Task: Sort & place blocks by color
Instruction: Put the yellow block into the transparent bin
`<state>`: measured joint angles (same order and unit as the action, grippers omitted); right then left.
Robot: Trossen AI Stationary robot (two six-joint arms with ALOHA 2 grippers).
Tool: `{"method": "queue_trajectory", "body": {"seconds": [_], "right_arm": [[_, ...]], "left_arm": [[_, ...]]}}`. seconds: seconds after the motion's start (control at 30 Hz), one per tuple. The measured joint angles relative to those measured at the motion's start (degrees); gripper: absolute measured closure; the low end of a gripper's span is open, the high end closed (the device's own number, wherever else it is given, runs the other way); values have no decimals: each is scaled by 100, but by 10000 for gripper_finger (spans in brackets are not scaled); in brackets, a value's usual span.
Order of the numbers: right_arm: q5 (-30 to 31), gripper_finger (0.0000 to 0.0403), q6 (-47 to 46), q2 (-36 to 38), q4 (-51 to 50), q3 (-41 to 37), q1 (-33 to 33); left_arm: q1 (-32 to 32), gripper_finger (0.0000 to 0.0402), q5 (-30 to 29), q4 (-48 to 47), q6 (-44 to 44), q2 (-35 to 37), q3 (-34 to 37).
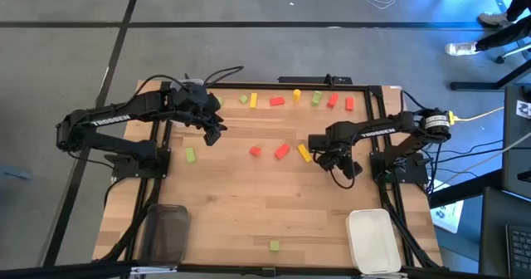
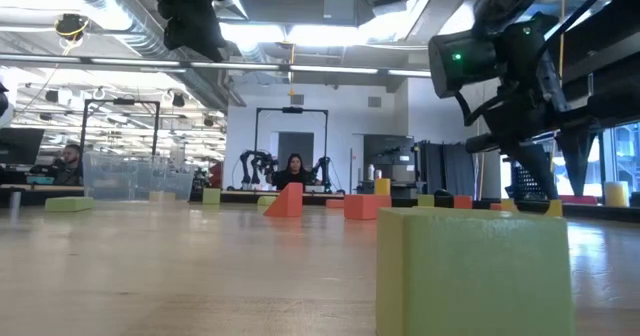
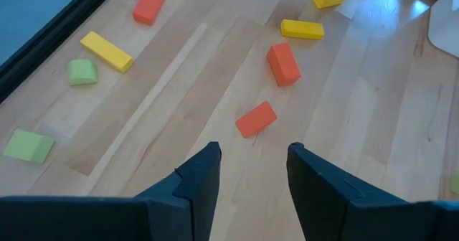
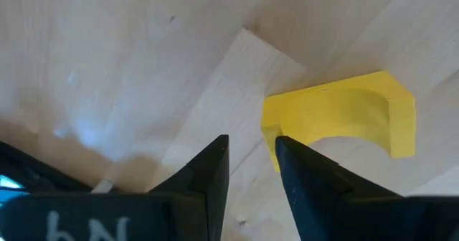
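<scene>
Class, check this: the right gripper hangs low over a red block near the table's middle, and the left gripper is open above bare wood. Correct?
One slip: the block by the right gripper is yellow, not red, as the right wrist view shows. The left gripper is open above bare wood.

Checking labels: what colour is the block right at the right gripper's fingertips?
Yellow block; clearest in the right wrist view.

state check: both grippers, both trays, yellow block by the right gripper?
left gripper: open, empty, above the table
right gripper: narrow gap, nothing between the fingers
yellow block: on the table, just beyond the fingertips
dark tray: empty
white tray: empty
</scene>
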<state>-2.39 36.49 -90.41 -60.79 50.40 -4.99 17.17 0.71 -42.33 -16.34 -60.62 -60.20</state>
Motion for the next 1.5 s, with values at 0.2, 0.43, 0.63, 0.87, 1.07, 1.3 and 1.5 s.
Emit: {"method": "queue_trajectory", "body": {"seconds": [0.2,0.43,0.63,0.87,1.07,1.3,1.5], "right_arm": [[11,276,0,-4,66,86,-2],[2,276,0,-4,102,86,-2],[-8,276,-15,-4,76,105,-2],[-24,277,-17,-2,-43,438,-2],[-96,277,0,2,68,334,-2],[-201,277,2,15,535,64,1],[-177,277,2,11,620,55,0]], "left_arm": [[-1,252,0,0,-4,-1,0],[-1,252,0,0,-8,0,0],[0,252,0,0,-13,0,0],[-1,252,0,2,-25,-2,0],[-1,252,0,0,-131,0,0],[-2,252,0,2,-129,-1,0],[-1,252,0,1,-129,0,0]]}}
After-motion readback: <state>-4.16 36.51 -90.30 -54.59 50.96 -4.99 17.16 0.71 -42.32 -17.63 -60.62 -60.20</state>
